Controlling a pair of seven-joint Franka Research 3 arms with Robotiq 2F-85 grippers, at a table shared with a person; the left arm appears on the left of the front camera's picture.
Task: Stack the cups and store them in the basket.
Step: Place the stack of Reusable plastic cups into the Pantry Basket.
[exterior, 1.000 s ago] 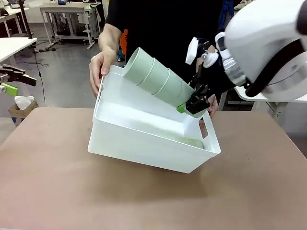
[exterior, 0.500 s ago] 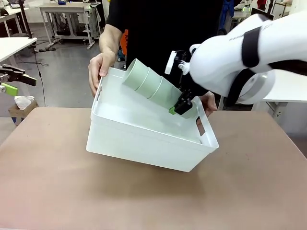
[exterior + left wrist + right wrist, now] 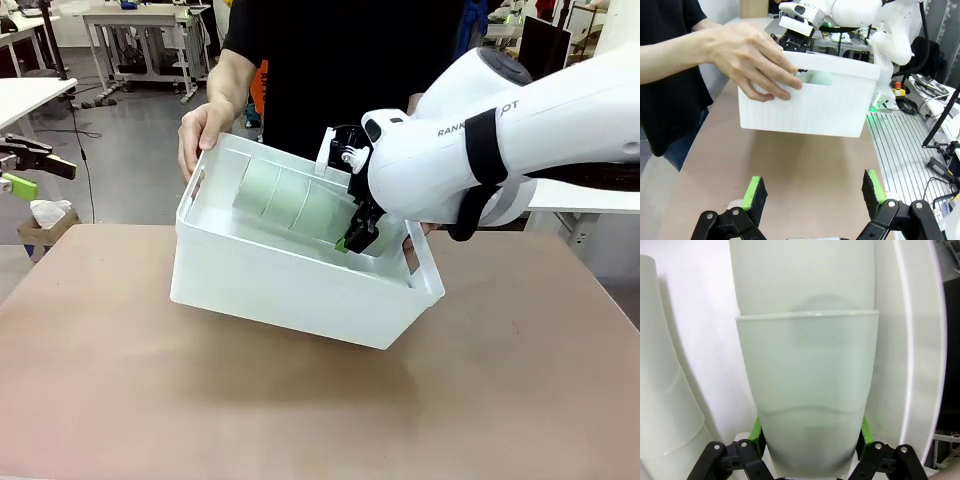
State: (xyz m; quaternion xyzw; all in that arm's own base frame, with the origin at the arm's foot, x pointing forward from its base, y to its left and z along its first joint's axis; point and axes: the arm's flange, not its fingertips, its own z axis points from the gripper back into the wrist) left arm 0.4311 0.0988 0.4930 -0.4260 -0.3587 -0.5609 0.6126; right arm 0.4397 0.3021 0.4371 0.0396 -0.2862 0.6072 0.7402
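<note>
Stacked cups (image 3: 290, 197) go into the basket (image 3: 290, 290).
Right end effector (image 3: 352, 238) clenched on the stack; a hand (image 3: 205, 130) tilts the basket toward it. Left end effector (image 3: 812, 192) released.

i see bare bench (image 3: 200, 400) open ahead; the tilted basket (image 3: 290, 290), a person's hand (image 3: 200, 135) on its rim, blocks the middle.
</note>
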